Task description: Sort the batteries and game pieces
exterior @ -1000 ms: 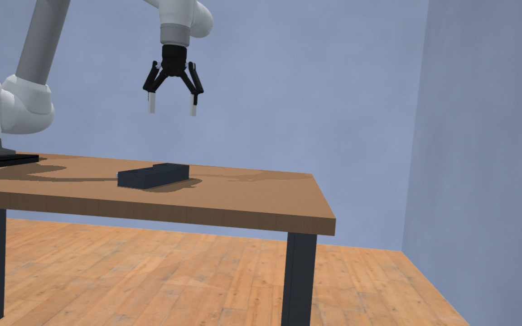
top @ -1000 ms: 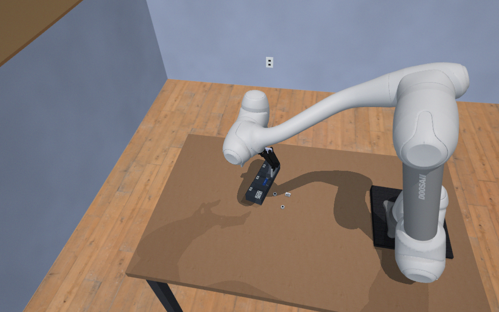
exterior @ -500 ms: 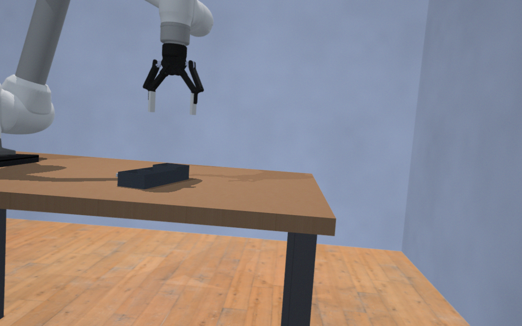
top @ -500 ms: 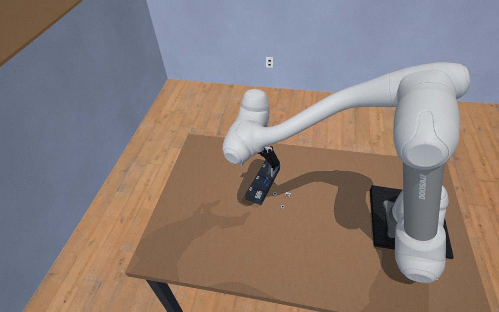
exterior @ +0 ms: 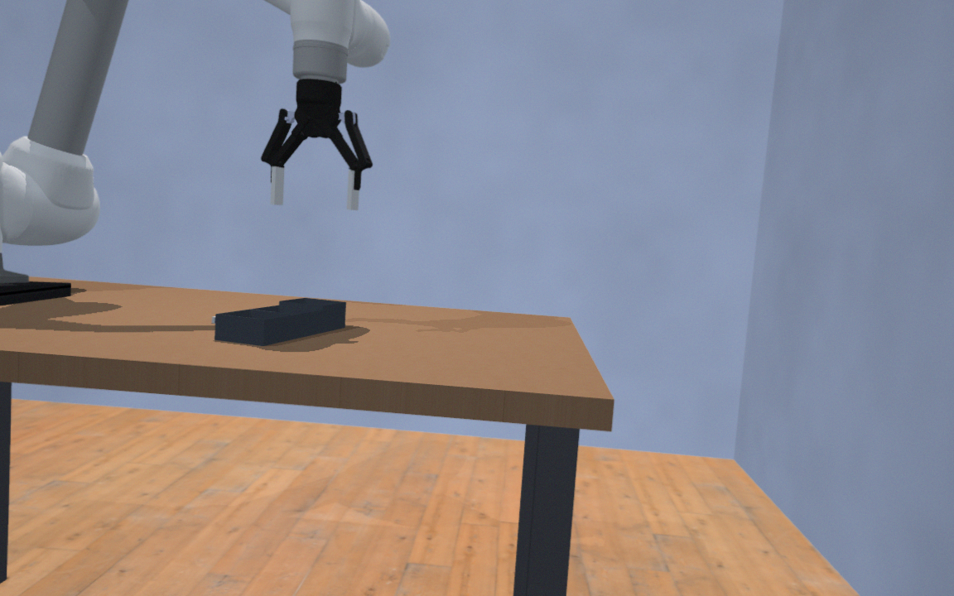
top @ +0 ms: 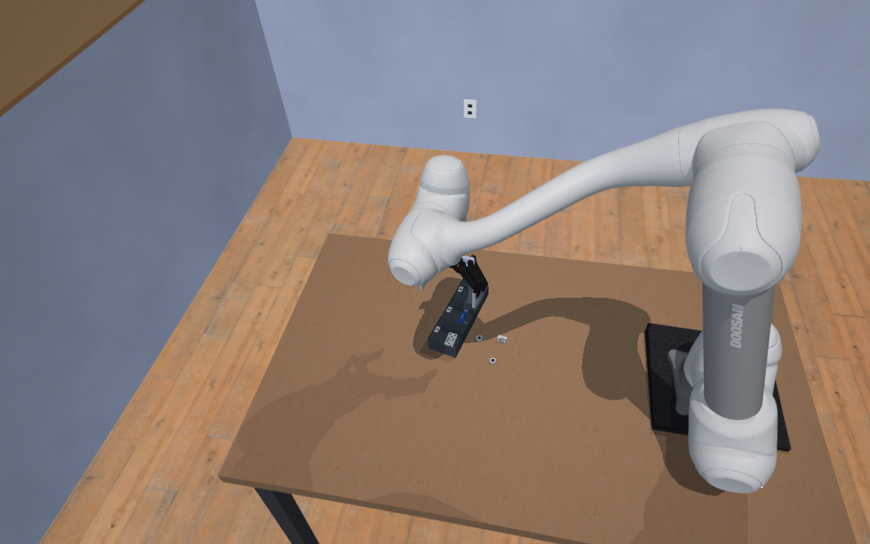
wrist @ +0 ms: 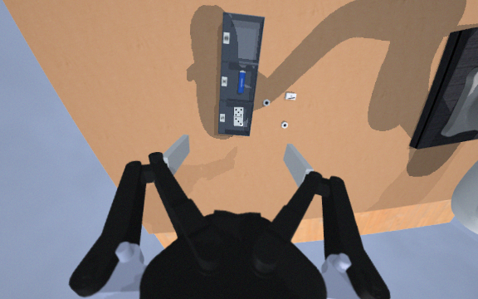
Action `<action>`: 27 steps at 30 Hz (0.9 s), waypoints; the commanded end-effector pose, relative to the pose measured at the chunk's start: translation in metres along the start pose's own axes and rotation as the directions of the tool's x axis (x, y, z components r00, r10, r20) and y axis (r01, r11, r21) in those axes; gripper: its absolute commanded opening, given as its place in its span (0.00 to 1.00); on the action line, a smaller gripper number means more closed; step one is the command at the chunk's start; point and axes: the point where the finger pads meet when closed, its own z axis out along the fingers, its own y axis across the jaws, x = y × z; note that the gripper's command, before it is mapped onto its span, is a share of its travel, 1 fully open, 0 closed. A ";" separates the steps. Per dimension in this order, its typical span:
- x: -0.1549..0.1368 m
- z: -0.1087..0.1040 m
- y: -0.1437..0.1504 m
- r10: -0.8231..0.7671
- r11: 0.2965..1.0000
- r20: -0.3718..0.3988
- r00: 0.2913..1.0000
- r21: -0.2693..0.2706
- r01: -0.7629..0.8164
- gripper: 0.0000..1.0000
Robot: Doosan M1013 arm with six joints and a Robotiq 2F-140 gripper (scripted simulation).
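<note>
A dark row of three bins (wrist: 239, 75) lies on the table, and it also shows in the top view (top: 458, 321) and the exterior view (exterior: 280, 319). The middle bin holds a blue battery (wrist: 241, 81). The near end bin holds a white domino (wrist: 238, 116). The far end bin (wrist: 247, 39) looks empty. The small labels on the bins are too small to read. My gripper (wrist: 237, 147) is open and empty, high above the table, and it also shows in the exterior view (exterior: 315, 191).
Two small grey nuts (wrist: 266, 101) (wrist: 284, 124) and a small white piece (wrist: 290, 96) lie on the table beside the bins. The black base plate (wrist: 451, 83) of the arm stands at the right.
</note>
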 end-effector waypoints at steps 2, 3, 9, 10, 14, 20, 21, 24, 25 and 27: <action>0.000 0.000 0.000 0.000 1.000 0.000 1.000 0.000 0.000 1.00; 0.000 0.000 0.000 0.000 1.000 0.000 1.000 0.000 0.000 1.00; 0.000 0.000 0.000 0.000 1.000 0.000 1.000 0.000 0.000 1.00; 0.000 0.000 0.000 0.000 1.000 0.000 1.000 0.000 0.000 1.00; 0.000 0.000 0.000 0.000 1.000 0.000 1.000 0.000 0.000 1.00; 0.000 0.000 0.000 0.000 1.000 0.000 1.000 0.000 0.000 1.00; 0.000 0.000 0.000 0.000 1.000 0.000 1.000 0.000 0.000 1.00; 0.000 0.000 0.000 0.000 1.000 0.000 1.000 0.000 0.000 1.00; 0.000 0.000 0.000 0.000 1.000 0.000 1.000 0.000 0.000 1.00; 0.000 0.000 0.000 0.000 1.000 0.000 1.000 0.000 0.000 1.00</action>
